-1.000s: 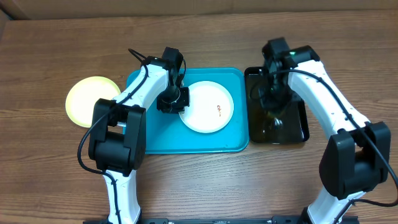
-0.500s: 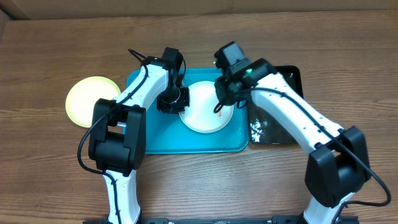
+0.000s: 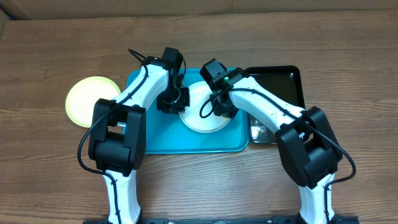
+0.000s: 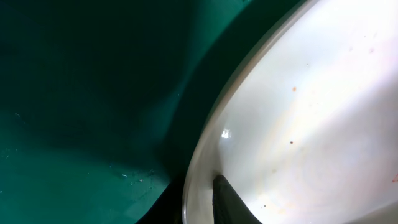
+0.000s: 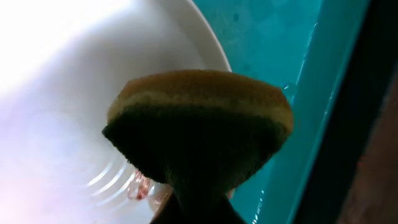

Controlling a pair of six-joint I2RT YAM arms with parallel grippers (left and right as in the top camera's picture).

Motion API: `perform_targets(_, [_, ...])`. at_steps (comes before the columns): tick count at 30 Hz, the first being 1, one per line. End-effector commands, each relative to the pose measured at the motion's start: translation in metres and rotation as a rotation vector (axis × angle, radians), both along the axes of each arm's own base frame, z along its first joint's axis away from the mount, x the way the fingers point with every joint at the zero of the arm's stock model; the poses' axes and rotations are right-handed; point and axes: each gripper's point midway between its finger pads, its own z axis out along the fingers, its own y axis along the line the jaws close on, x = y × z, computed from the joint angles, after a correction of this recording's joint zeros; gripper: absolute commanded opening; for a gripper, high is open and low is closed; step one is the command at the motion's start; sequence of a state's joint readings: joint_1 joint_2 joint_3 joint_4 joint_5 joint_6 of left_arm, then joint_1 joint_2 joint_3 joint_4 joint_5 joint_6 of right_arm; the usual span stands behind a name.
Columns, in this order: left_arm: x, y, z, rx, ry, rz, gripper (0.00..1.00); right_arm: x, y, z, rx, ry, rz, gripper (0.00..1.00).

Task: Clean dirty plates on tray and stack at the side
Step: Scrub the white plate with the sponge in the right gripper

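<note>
My left claw (image 3: 177,102) pinches the left rim of the white plate (image 3: 196,122) in the tray (image 3: 161,140), while my right claw (image 3: 219,106), clamped on a sponge (image 5: 199,118), holds it against that plate.

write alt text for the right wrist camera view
A yellow sponge with a dark green scrubbing side fills the middle of the frame, close over a white plate. By the sponge's lower left edge the plate shows wet ripples and a small reddish smear. The turquoise tray lies to the right.
</note>
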State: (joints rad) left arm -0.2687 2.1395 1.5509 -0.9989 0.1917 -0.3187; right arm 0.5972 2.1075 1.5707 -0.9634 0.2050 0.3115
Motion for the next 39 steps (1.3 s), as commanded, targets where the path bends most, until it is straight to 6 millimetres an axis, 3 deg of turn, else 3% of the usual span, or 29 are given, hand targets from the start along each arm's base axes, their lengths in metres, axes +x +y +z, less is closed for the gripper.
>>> perform_targets(1, [-0.006,-0.003,-0.008,-0.004,0.028,-0.010,0.18,0.000,-0.001,-0.011,-0.003,0.013,-0.038,0.04])
perform_targets(8, [-0.007,-0.003,-0.008,-0.003,0.032,-0.010,0.17,-0.011,0.006,-0.041,0.027,0.083,-0.032,0.04])
perform_targets(13, [-0.007,-0.003,-0.008,-0.003,0.032,-0.011,0.17,-0.030,0.021,-0.061,0.127,0.187,-0.041,0.04])
perform_targets(18, [-0.007,-0.003,-0.008,-0.003,0.032,-0.011,0.17,-0.043,0.051,-0.059,0.296,0.271,-0.020,0.04])
perform_targets(23, [-0.007,-0.003,-0.008,-0.003,0.034,-0.011,0.17,-0.041,0.072,-0.051,0.424,0.296,-0.003,0.04])
perform_targets(26, [-0.008,-0.003,-0.008,-0.002,0.036,-0.011,0.18,-0.027,0.079,-0.033,0.507,0.289,0.007,0.04])
perform_targets(29, [-0.008,-0.003,-0.008,-0.001,0.035,-0.011,0.18,-0.010,0.095,0.015,0.728,0.288,0.107,0.04])
perform_targets(31, [-0.007,-0.002,-0.008,0.000,0.035,-0.011,0.19,0.003,0.092,0.050,0.832,0.273,0.111,0.04])
perform_targets(35, [-0.008,-0.002,-0.008,0.002,0.037,-0.011,0.20,0.028,0.050,0.101,0.863,0.208,0.041,0.04])
perform_targets(39, [-0.008,-0.002,-0.008,0.002,0.038,-0.011,0.20,0.034,-0.016,0.116,0.750,0.160,-0.049,0.04])
